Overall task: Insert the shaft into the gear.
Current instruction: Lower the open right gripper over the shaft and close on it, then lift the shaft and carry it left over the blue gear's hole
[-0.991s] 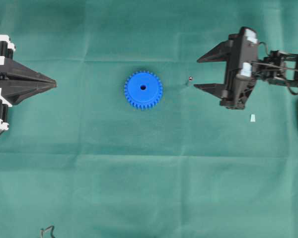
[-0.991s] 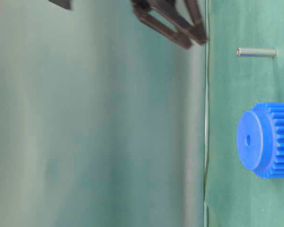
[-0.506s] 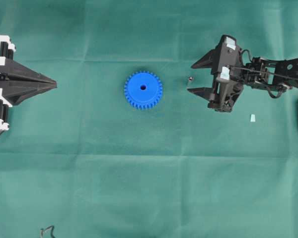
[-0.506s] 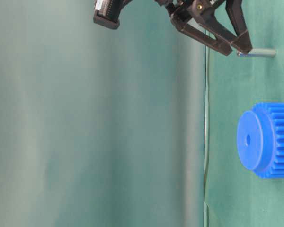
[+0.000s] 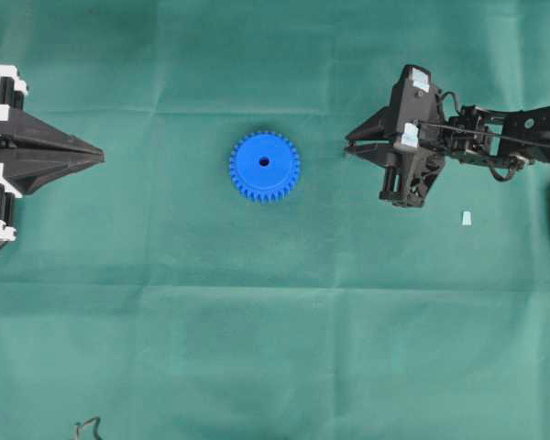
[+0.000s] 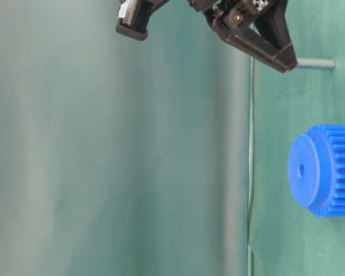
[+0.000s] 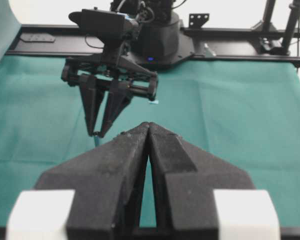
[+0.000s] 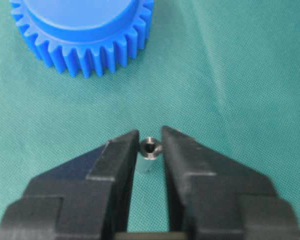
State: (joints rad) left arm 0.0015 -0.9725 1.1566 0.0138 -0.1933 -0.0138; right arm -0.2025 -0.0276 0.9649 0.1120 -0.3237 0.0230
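- Overhead view: the blue gear (image 5: pixel 264 166) lies flat on the green cloth (image 5: pixel 275 321), hub and centre hole facing up. The right gripper (image 5: pixel 348 147) is to the right of the gear, apart from it, with its tips pointing at the gear. Its two fingers are drawn narrow and the tips nearly meet. The pin is too small to make out here; it is under the tips. A small pale wedge (image 5: pixel 465 217) lies on the cloth further from the gear, beyond the right gripper. The left gripper (image 5: pixel 99 154) is well apart from the gear on the other side, with its fingers pressed together to one point.
- Table-level view: the pin (image 6: pixel 315 64) stands upright on the cloth, beside the gear (image 6: pixel 323 170) but not touching it. The tips of the right gripper (image 6: pixel 291 64) are at the top end of the pin and cover it. The lower part of the pin is free.
- Left wrist view: the left gripper (image 7: pixel 148 126) is closed, with only a thin slit between its fingers. Beyond it the right gripper (image 7: pixel 96 134) points down at the cloth, fingers narrow.
- Right wrist view: the right gripper (image 8: pixel 149 136) has the pin (image 8: pixel 149 156) between its fingers. The left finger touches the pin. On the right side I cannot tell if a thin gap remains. The gear (image 8: pixel 84 32) lies ahead of the tips, apart from the pin.
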